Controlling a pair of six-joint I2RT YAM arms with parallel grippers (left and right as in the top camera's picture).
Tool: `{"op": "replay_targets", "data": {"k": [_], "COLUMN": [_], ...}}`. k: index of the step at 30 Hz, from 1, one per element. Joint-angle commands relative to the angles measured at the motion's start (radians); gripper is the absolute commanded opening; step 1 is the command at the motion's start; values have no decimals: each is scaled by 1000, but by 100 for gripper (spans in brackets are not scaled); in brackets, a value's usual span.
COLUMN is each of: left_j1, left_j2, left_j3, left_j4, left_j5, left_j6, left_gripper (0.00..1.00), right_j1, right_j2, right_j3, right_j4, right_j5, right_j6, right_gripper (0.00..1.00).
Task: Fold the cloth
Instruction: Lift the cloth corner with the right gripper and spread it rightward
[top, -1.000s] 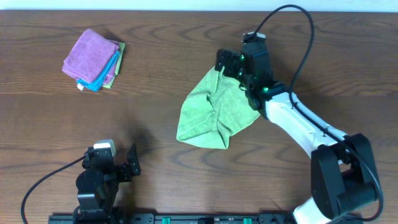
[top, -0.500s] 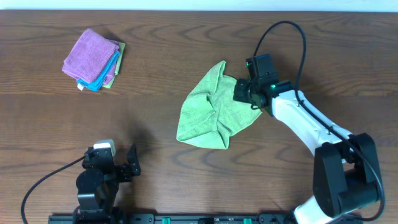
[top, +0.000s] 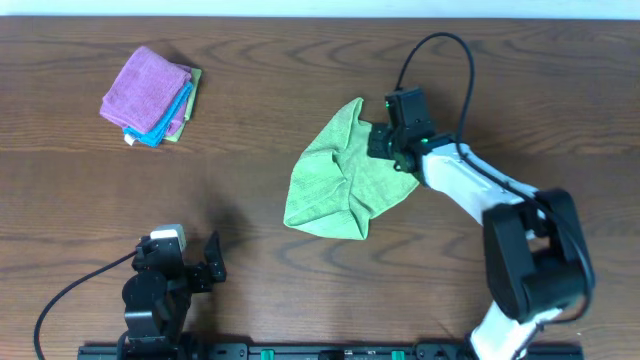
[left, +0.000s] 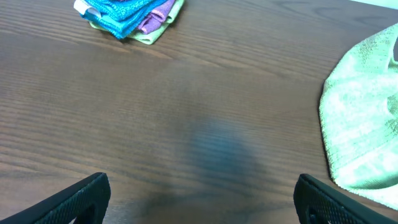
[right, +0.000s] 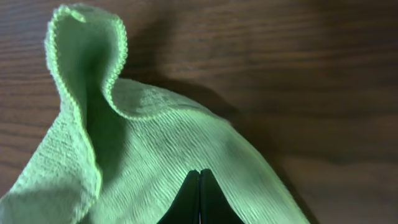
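Note:
The cloth (top: 340, 180) is a light lime-green piece lying crumpled at the table's middle right. It also shows at the right edge of the left wrist view (left: 367, 112). My right gripper (top: 383, 140) sits at the cloth's upper right edge. In the right wrist view its fingers are pressed together (right: 200, 172), pinching the cloth (right: 155, 143), and a curled hemmed edge stands up at the upper left. My left gripper (top: 205, 265) rests near the front left of the table, far from the cloth. It is open over bare wood (left: 202, 186) and holds nothing.
A folded stack of cloths (top: 150, 95), purple on top with blue and pale green beneath, lies at the back left; it appears at the top of the left wrist view (left: 127, 15). The right arm's black cable loops above the cloth.
My right gripper came down from above the cloth's top corner onto its upper right edge and went from open to shut. The cloth has barely shifted. The left arm is still.

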Motion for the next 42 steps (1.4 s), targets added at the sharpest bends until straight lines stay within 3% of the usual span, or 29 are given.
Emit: {"op": "replay_targets", "data": {"k": [1,5,12,20,24,31,36,37,42], "left_j1": [7,7,7,7,7,7,7,7,7], "left_j2": [-6,-6,-6,-6,-6,-6,-6,-6,-6], "left_j3": [-10,-10,-10,-10,-10,-10,-10,-10,-10], "left_j4": [2,2,2,2,2,2,2,2,2], "left_j5": [-5,-5,-5,-5,-5,-5,-5,-5,-5], "left_j6": [-3,-3,-3,-3,-3,-3,-3,-3,-3], "left_gripper": [95,95,95,95,95,95,96,95,95], "right_j1": [15,16,11,-62,-135,-180,-175,-175,-175], "right_j2": [45,100,151,151,151,130,42,15,-162], "right_j3": [-6,-6,-6,-4,-4,-2,22,27,74], "right_j4": [44,116,91,-150,-310,-335,-343,-356,-525], "right_j5": [-14,-11,71,360,371,292,261,251,245], "right_j6": [-14,-14,-3,259,421,420,343,332,326], "right_gripper": [2,2,2,2,2,2,2,4,63]}}
